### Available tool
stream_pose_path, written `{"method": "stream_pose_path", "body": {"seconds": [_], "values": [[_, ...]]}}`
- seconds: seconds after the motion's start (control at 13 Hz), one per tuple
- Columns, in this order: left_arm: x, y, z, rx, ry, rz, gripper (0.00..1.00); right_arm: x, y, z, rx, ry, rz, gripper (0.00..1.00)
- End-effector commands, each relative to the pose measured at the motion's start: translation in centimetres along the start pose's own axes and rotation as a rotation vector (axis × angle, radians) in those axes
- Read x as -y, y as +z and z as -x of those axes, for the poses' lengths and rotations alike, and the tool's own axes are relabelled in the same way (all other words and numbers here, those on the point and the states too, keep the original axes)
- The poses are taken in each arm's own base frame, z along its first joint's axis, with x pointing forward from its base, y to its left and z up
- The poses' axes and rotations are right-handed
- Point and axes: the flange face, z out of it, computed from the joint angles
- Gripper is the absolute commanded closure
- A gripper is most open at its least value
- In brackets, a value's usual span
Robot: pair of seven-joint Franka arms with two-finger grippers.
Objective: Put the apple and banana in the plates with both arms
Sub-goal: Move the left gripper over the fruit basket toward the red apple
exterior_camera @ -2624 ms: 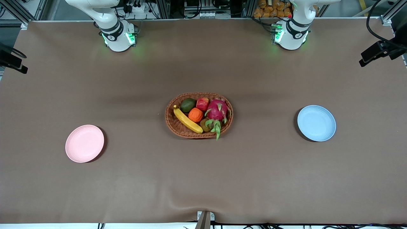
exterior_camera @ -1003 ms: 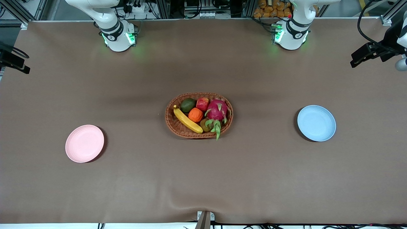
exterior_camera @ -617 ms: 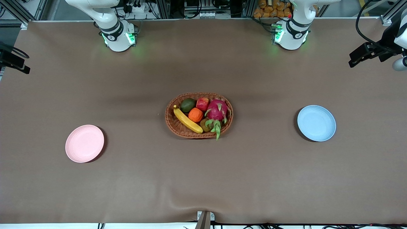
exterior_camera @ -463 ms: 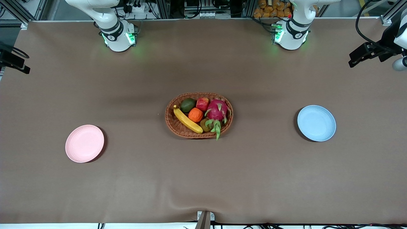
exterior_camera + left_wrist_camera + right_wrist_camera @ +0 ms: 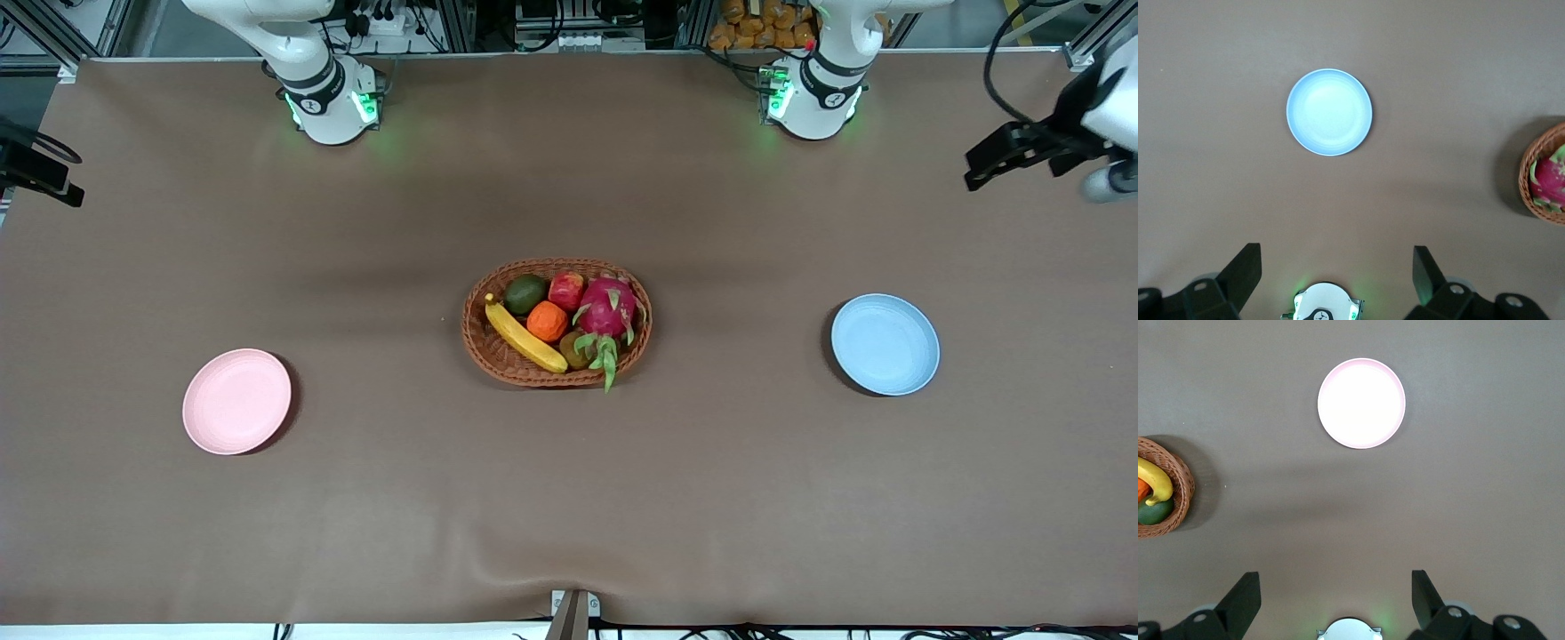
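Observation:
The red apple (image 5: 566,290) and the yellow banana (image 5: 524,334) lie in the brown wicker basket (image 5: 498,356) at the table's middle. The pink plate (image 5: 236,401) lies toward the right arm's end, the blue plate (image 5: 885,344) toward the left arm's end; both are bare. My left gripper (image 5: 1336,248) is open and empty, high over the table's edge by the blue plate (image 5: 1329,112). My right gripper (image 5: 1335,573) is open and empty, high over the table by the pink plate (image 5: 1361,403). The right wrist view shows the banana's tip (image 5: 1155,481); the apple is hidden there.
The basket also holds a pink dragon fruit (image 5: 608,308), an orange fruit (image 5: 547,321), a green avocado (image 5: 525,293) and a small brown fruit (image 5: 576,350). The arms' green-lit bases (image 5: 333,102) (image 5: 813,98) stand along the table's edge farthest from the front camera.
The left arm's hand has shifted a little inward over the table's end. The right arm has barely moved. The fruit and plates lie as before.

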Motion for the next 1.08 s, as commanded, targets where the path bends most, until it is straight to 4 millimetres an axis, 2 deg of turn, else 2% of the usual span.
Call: {"method": "stream_pose_path", "body": {"seconds": [0.0,0.23,0.69,0.93,1.0], "values": [[-4.0,1.1,-0.3,0.033,0.073,0.003,0.00,-0.1,-0.2,0.1,-0.001,-0.007,0.006,0.00],[-8.6,2.4,-0.1,0.038,0.152,-0.003,0.00,-0.1,-0.2,0.1,-0.001,-0.009,0.006,0.00],[-13.0,4.2,0.4,0.064,0.232,-0.016,0.00,-0.1,-0.2,0.1,0.001,-0.007,0.011,0.00],[-14.5,4.9,0.6,0.068,0.258,-0.015,0.00,-0.6,-0.2,0.2,0.004,0.000,0.017,0.00],[-15.7,5.0,0.9,0.062,0.278,-0.011,0.00,-0.9,-0.2,0.3,0.004,0.006,0.017,0.00]]}}
